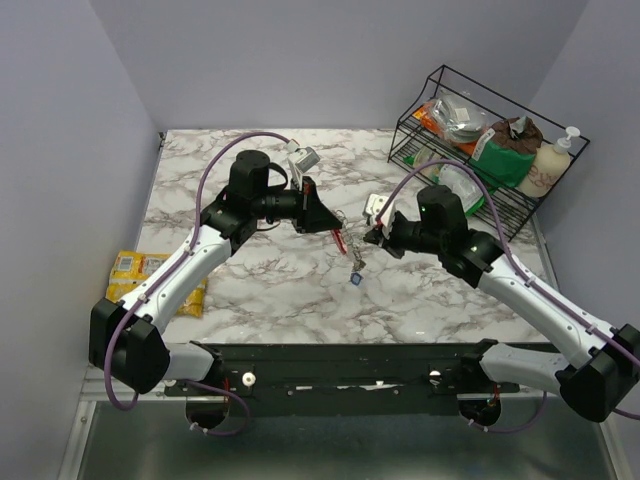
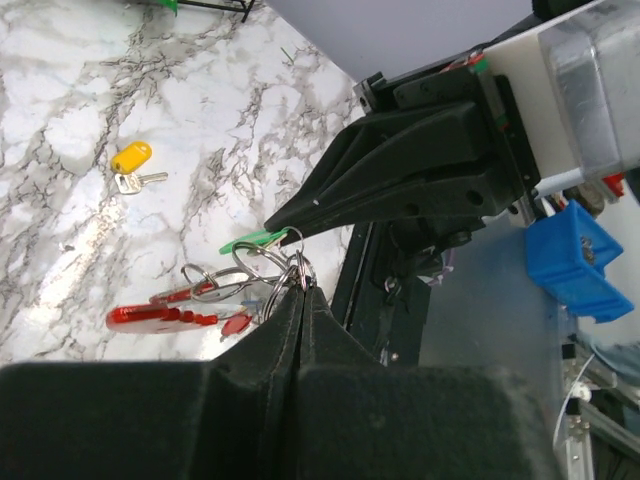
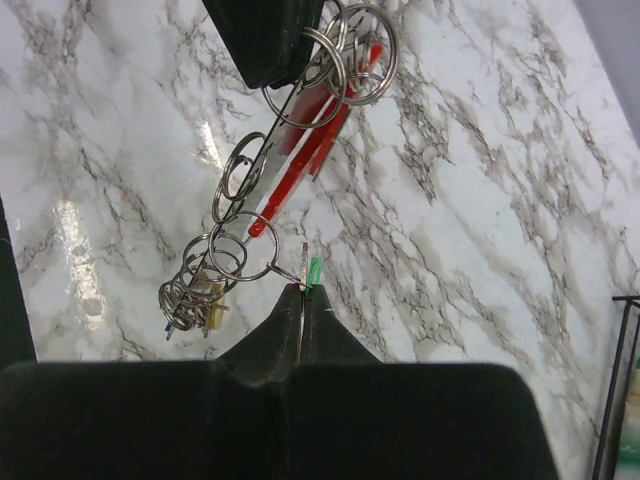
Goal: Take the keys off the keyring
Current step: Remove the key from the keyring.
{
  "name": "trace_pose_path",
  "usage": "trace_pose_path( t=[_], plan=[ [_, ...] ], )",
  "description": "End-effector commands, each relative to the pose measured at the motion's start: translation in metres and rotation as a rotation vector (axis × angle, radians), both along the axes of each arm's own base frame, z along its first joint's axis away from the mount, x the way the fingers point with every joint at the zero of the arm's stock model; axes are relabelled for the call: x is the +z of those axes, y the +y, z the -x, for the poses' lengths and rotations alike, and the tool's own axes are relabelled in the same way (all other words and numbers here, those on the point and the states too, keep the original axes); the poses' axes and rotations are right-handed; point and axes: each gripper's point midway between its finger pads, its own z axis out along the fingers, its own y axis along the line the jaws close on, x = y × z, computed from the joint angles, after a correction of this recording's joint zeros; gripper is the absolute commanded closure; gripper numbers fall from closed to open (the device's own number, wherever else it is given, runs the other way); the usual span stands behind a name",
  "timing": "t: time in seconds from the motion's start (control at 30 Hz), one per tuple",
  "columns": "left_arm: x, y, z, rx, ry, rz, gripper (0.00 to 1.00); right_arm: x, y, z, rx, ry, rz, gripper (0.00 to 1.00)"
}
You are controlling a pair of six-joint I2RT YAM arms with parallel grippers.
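The keyring (image 3: 312, 140), red plastic with a grey metal loop, hangs in the air between both arms with a chain of steel split rings (image 3: 243, 258). My left gripper (image 2: 300, 286) is shut on the rings at the top of the keyring (image 2: 165, 317). My right gripper (image 3: 304, 290) is shut on a green-tagged key (image 3: 315, 270) still joined to a ring. A bunch of other keys (image 3: 196, 303) dangles at the chain's low end (image 1: 357, 270). One yellow-headed key (image 2: 131, 160) lies loose on the marble.
A black wire rack (image 1: 452, 160) with packets and a soap bottle stands at the back right. A yellow snack packet (image 1: 140, 272) lies by the table's left edge. The marble table top (image 1: 270, 290) lies below the hanging keys.
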Motion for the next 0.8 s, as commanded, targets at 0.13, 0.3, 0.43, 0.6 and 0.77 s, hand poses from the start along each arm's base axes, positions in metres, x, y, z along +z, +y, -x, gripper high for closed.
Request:
trace_pose_path(
  t=[0.13, 0.3, 0.43, 0.6, 0.77],
  plan=[
    [0.01, 0.003, 0.006, -0.019, -0.043, 0.031, 0.83, 0.003, -0.013, -0.009, -0.068, -0.062, 0.047, 0.99],
    [0.009, 0.003, 0.005, -0.019, -0.046, 0.031, 0.43, 0.011, -0.019, -0.01, -0.08, -0.08, 0.066, 0.99],
    [0.008, 0.002, 0.005, -0.022, -0.04, 0.03, 0.31, 0.012, -0.022, -0.006, -0.077, -0.069, 0.076, 0.99],
    [0.008, 0.001, 0.004, -0.024, -0.043, 0.03, 0.3, 0.017, -0.026, -0.005, -0.092, -0.091, 0.079, 0.99],
    [0.009, -0.001, 0.006, -0.038, -0.062, 0.024, 0.25, 0.025, -0.031, -0.013, -0.137, -0.116, 0.076, 0.99]
  ],
)
